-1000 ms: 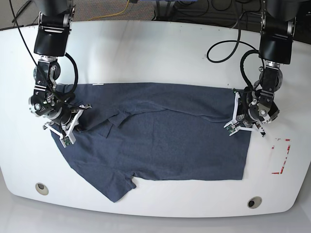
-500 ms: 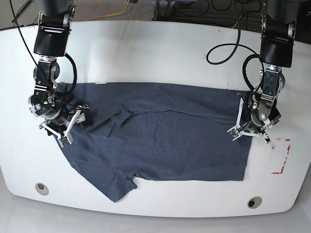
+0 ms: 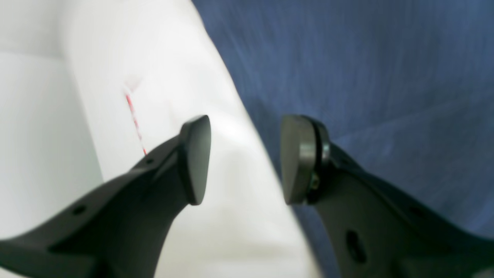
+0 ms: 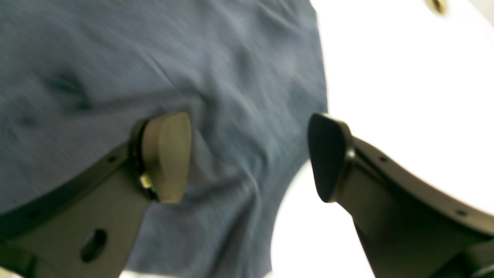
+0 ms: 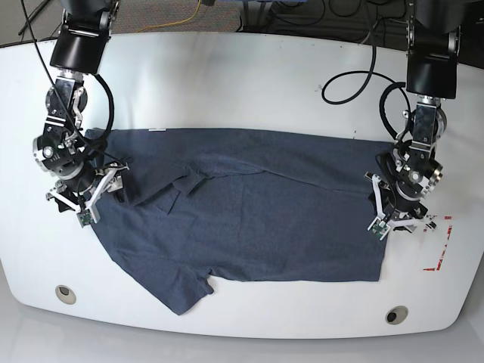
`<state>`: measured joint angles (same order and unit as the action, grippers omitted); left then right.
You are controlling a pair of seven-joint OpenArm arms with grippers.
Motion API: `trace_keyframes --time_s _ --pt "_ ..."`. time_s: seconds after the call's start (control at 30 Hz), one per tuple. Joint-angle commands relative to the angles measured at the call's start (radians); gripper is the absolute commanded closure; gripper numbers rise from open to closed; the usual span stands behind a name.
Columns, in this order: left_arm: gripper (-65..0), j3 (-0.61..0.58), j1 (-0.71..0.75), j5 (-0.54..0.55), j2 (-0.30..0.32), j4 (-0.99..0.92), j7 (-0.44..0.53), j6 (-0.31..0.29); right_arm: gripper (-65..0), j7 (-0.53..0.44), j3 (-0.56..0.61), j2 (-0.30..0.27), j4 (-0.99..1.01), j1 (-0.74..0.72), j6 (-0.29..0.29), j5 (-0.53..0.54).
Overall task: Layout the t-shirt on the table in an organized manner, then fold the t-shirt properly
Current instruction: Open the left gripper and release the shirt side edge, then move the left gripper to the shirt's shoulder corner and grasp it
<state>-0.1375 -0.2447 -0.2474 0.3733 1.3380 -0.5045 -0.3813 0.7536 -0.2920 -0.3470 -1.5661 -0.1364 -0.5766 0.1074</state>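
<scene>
In the left wrist view, the left gripper (image 3: 241, 158) has its jaws apart with nothing between them, straddling the edge where the t-shirt (image 3: 366, 77) meets the white table (image 3: 96, 58), near a red tape line (image 3: 134, 116). In the right wrist view, the right gripper (image 4: 251, 154) is spread wide and empty above a rumpled edge of cloth. In the base view, the shirt lies spread but creased near one sleeve; folding over those creases could trap wrinkles, and a gripper closing from above the edge may pinch only one layer or slip off.
</scene>
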Motion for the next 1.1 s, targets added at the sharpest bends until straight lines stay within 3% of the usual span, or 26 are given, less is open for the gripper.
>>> trace_keyframes --time_s 0.0,0.2,0.37,0.63,0.8,1.07 --pt "-27.4 0.006 0.023 0.001 0.011 0.059 0.031 0.012 -45.9 -0.016 -0.019 -0.014 -0.053 -0.002 0.004 0.002" --pt "-27.4 0.012 0.104 0.001 0.011 0.154 0.054 0.015 -45.9 -0.016 -0.1 -0.014 -0.113 0.056 -0.001 0.002" --pt "-27.4 0.088 0.175 0.003 0.002 0.226 0.057 0.015 -45.9 -0.016 -0.16 -0.014 -0.148 0.106 -0.001 0.002" --pt "-27.4 0.276 0.244 0.01 -0.115 0.367 0.057 0.009 -46.0 -0.018 -0.237 -0.011 -0.15 0.165 -0.003 0.013" --pt "-27.4 0.358 0.253 0.099 -0.135 0.41 0.057 -0.06 -46.0 -0.016 -0.24 0.033 -0.148 0.186 -0.001 0.005" --pt "-27.4 0.431 0.279 0.13 -0.141 0.444 0.057 -0.094 -46.0 -0.016 -0.241 0.062 -0.129 0.223 -0.001 0.015"
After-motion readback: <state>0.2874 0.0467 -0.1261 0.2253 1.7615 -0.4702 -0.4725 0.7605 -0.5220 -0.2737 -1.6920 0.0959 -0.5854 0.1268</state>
